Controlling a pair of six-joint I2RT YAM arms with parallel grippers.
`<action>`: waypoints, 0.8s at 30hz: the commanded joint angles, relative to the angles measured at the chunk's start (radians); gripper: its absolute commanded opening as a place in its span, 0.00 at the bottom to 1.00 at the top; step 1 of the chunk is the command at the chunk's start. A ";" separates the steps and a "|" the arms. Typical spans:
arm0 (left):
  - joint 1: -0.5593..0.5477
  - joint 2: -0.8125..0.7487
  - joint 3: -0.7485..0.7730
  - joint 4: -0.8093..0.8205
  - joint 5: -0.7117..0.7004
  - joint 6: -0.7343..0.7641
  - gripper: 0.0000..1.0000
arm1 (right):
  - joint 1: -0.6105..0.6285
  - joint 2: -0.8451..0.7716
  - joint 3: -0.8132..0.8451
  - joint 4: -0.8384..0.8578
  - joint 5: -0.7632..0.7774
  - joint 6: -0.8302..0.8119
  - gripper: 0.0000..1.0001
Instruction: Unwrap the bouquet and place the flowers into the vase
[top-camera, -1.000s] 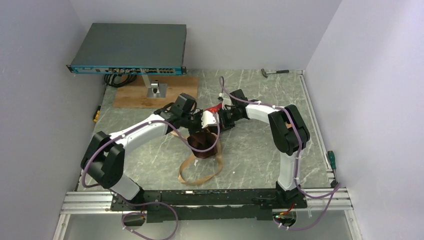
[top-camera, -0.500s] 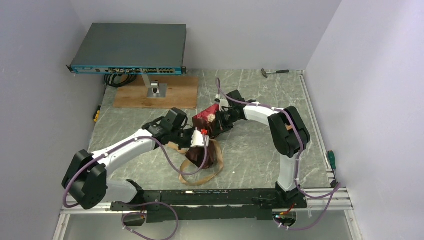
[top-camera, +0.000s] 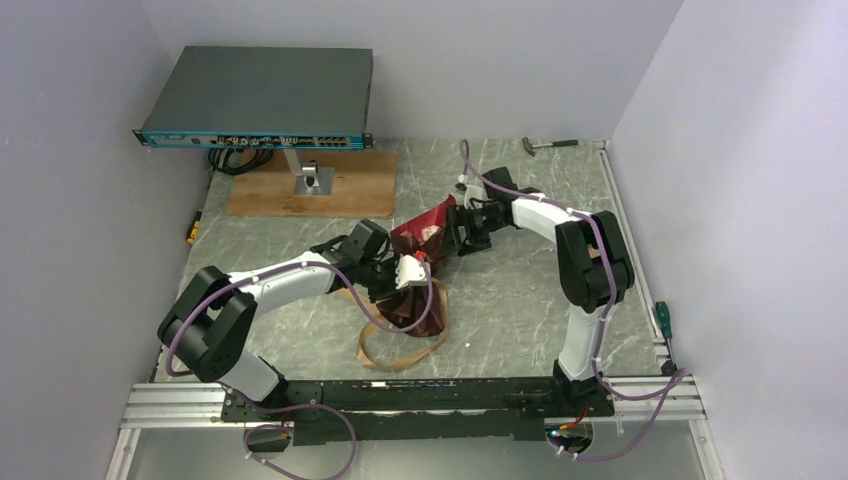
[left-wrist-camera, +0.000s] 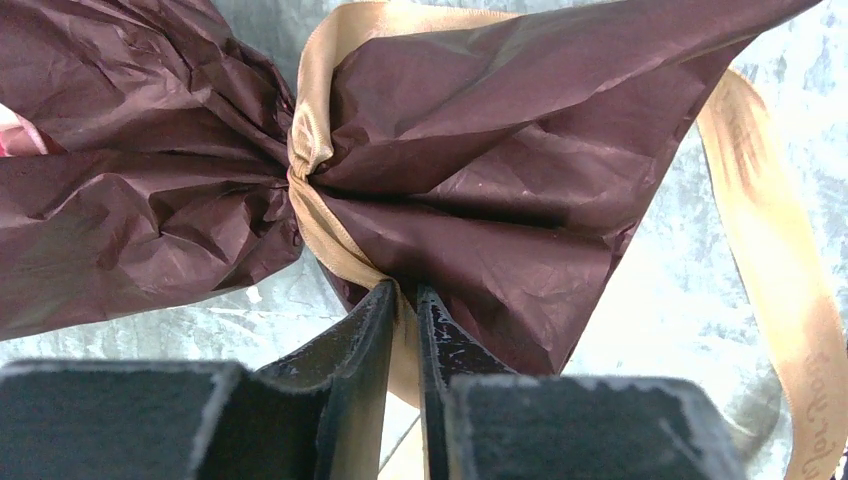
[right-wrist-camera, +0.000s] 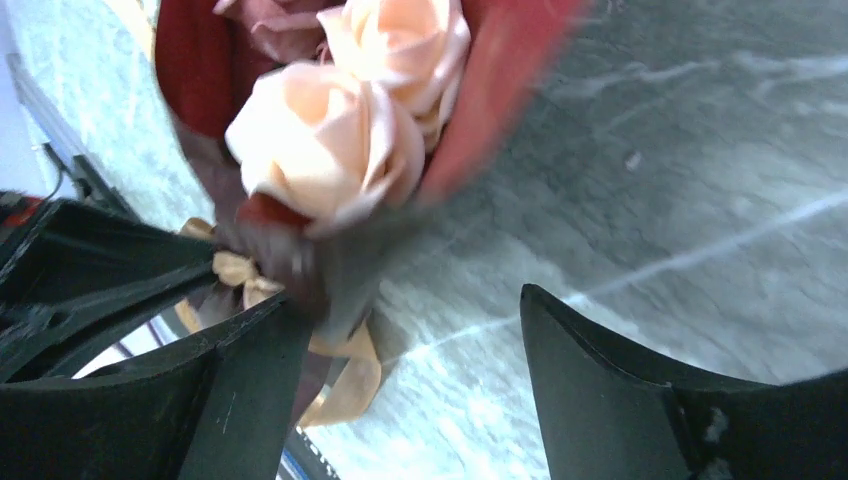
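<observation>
— Where's the bouquet (top-camera: 418, 235)?
— I see it at the middle of the marble table (top-camera: 520, 300), its roses (right-wrist-camera: 330, 150) facing my right gripper (right-wrist-camera: 408, 298), whose jaws gape wide, gripping nothing.
— And the left gripper (left-wrist-camera: 405, 300)?
— Nearly closed, its tips over the tan ribbon (left-wrist-camera: 310, 150) at the bouquet's waist.

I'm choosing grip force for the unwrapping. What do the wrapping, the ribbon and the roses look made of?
The wrapping paper looks like thin, matte, dark red paper, perhaps tissue-like: it holds sharp crinkles and folds. The ribbon looks like tan woven fabric with a slight satin sheen, limp and gathered at the tie. The roses are pale peach with smooth, even petals, possibly artificial fabric or foam; blur leaves that open.
</observation>
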 joint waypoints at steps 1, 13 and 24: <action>-0.003 0.016 0.027 0.055 0.043 -0.096 0.22 | -0.061 -0.112 0.026 -0.095 -0.144 -0.134 0.78; -0.002 -0.004 0.012 0.088 0.049 -0.130 0.25 | 0.056 -0.223 -0.123 0.091 -0.340 0.013 0.35; -0.001 0.038 0.034 0.140 0.069 -0.349 0.16 | 0.110 -0.174 -0.247 0.153 -0.264 0.145 0.18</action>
